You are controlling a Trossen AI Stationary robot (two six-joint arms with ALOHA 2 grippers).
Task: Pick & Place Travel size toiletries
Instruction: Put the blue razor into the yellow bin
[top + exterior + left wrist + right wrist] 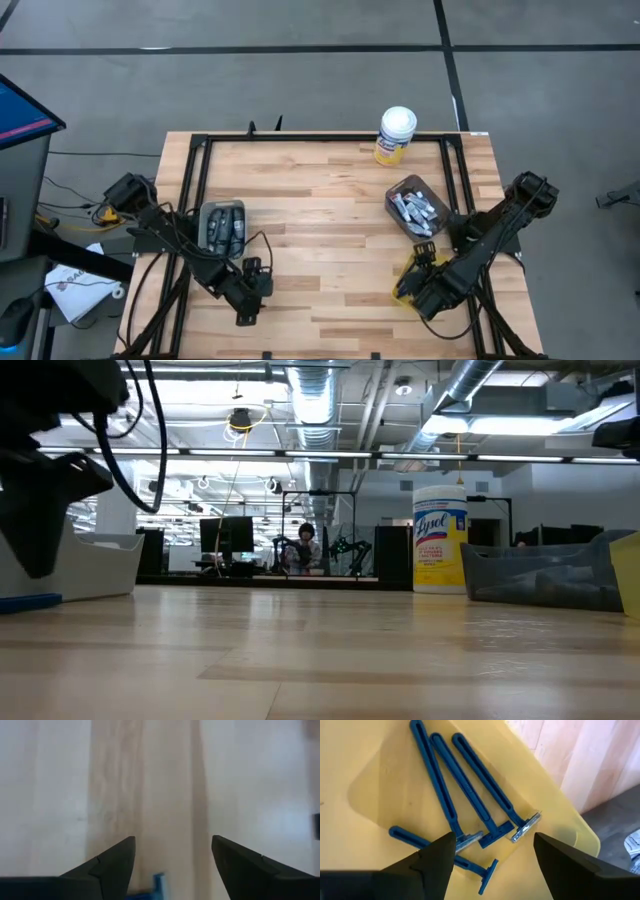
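Note:
My left gripper [172, 840] stands open near the table's front left, pointing down at bare wood. A blue razor [155, 885] lies on the table just below it, between the fingers and apart from both. It also shows as a blue razor [30, 601] in the low view. My right gripper [495, 837] hangs open over a yellow bin [370, 770] at the front right. Several blue razors [470, 795] lie flat on the bin's floor. A grey bin [415, 205] holds silver tubes, and a white bin [222, 225] holds dark grey oval pieces.
A big yellow canister [396, 135] with a white lid stands at the table's far edge. A black frame [190, 170] runs along the table's left, far and right sides. The bare wood of the table's middle [320, 230] lies between the two arms.

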